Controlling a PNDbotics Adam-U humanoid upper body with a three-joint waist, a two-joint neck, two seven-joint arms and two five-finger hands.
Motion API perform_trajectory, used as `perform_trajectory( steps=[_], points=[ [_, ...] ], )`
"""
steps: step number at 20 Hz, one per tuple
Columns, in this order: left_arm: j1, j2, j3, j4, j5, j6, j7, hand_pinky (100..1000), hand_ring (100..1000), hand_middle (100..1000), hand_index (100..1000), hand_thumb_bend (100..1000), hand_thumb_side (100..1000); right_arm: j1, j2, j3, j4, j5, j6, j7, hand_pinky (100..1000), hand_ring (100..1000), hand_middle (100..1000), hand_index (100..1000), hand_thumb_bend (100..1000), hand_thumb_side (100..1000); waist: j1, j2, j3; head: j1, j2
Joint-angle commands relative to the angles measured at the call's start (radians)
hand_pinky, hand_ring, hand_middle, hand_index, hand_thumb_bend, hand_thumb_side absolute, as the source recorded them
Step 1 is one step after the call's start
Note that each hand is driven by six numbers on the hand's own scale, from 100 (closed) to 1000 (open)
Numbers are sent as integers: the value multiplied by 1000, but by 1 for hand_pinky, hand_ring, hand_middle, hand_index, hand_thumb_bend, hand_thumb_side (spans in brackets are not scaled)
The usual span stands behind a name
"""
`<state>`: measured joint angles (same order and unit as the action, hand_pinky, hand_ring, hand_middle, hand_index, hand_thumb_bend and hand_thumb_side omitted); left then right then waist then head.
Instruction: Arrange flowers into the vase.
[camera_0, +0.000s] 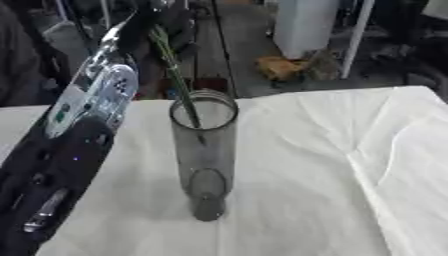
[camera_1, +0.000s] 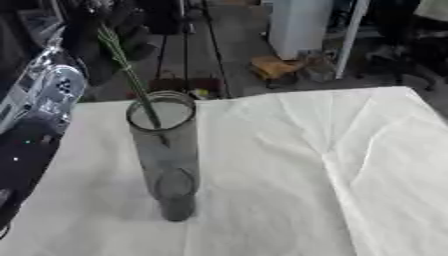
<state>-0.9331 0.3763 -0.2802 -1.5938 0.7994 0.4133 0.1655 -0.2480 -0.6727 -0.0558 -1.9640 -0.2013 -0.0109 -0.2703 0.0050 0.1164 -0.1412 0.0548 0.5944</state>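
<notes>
A tall clear glass vase (camera_0: 204, 160) stands upright on the white cloth, left of the middle. A small bundle of thin green flower stems (camera_0: 173, 70) slants down into its mouth, the lower end inside the glass. My left arm runs up the left side of the view. Its dark left hand (camera_1: 112, 30) is above and behind the vase, fingers curled round the upper part of the stems. The flower heads are hidden by the hand and the dark background. My right hand shows in neither view.
The white wrinkled tablecloth (camera_0: 332, 175) stretches right of the vase. The table's far edge runs just behind the vase. On the floor beyond stand a white container (camera_0: 306, 22) and an orange-brown object (camera_0: 280, 67).
</notes>
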Motion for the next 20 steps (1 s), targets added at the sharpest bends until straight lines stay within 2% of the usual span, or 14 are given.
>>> perform_trajectory(
  steps=[1,8,10,12,13,14,15,20],
  points=[
    [-18,39,-24,-17,-31,24,-7,100,100,100,100,1000,495,-14,-17,-9,-4,-4,0,3,671,718,730,838,100,694,-4,-15,-1,-3,-9],
    [-6,73,-73,-31,-188,60,-46,100,100,100,100,1000,569,-13,-16,-10,-4,-3,-1,4,671,718,729,838,100,694,-7,-13,1,-4,-10],
    [-3,76,-78,-41,-231,53,-50,166,100,100,107,1000,590,-13,-15,-10,-4,-3,-1,4,671,718,729,839,100,694,-7,-12,2,-5,-11],
    [1,77,-79,-52,-255,34,-48,235,178,120,123,1000,605,-13,-14,-10,-4,-3,-1,5,672,718,729,839,100,694,-8,-11,3,-5,-12],
    [4,77,-80,-57,-261,20,-44,243,188,128,124,1000,607,-13,-14,-10,-3,-3,-1,5,672,718,729,839,100,694,-8,-10,3,-5,-12],
    [6,77,-80,-62,-265,4,-40,307,254,189,131,1000,619,-14,-14,-10,-3,-3,-1,5,672,718,729,839,100,694,-9,-10,4,-5,-13],
    [8,77,-81,-65,-271,-11,-34,333,293,227,136,1000,624,-14,-14,-10,-3,-3,-1,5,672,718,729,839,100,694,-9,-10,4,-5,-13],
    [13,78,-79,-67,-337,-39,-4,392,387,340,200,1000,622,-14,-13,-11,-3,-3,-2,5,672,718,729,839,100,695,-10,-9,5,-6,-15]
  ],
)
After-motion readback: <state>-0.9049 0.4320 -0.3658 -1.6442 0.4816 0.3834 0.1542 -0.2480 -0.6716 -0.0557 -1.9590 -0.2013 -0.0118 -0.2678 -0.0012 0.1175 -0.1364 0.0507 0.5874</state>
